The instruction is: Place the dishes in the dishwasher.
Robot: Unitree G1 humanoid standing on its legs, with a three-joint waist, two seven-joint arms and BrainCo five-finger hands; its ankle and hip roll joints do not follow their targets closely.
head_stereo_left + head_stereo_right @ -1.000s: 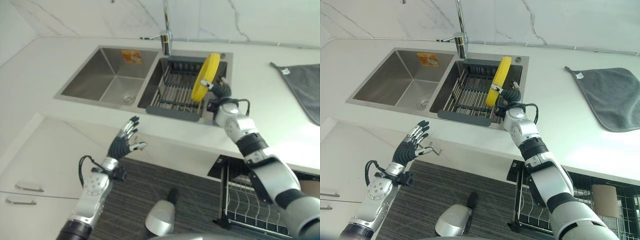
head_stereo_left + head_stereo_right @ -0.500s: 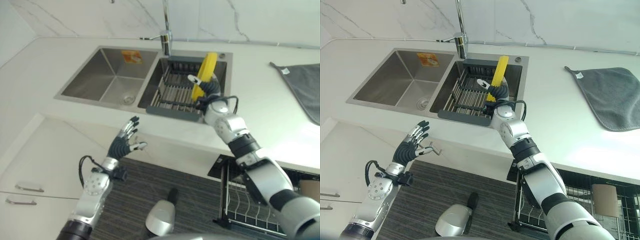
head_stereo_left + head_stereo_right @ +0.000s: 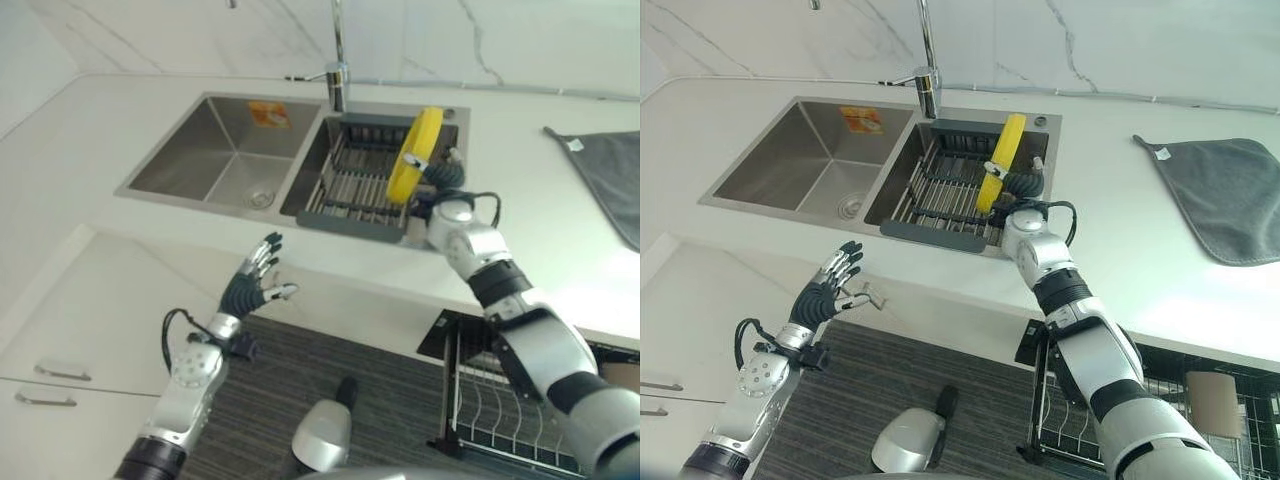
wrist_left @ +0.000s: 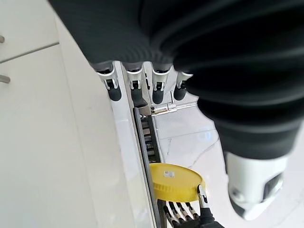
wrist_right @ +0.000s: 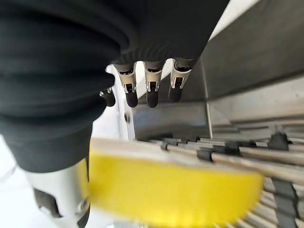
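the yellow plate (image 3: pixel 414 154) stood on edge in the drying rack (image 3: pixel 350 188) in the sink's right basin. the right hand (image 3: pixel 1023 186) was against its rim, fingers straight and relaxed, not curled round it. the left hand (image 3: pixel 249 287) hung spread and empty in front of the counter (image 3: pixel 80 150), well apart, so the right was the nearer.

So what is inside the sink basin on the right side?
A dark dish rack fills the right basin. A yellow plate stands on edge in it, the right hand at its rim. The rack hides the basin floor.
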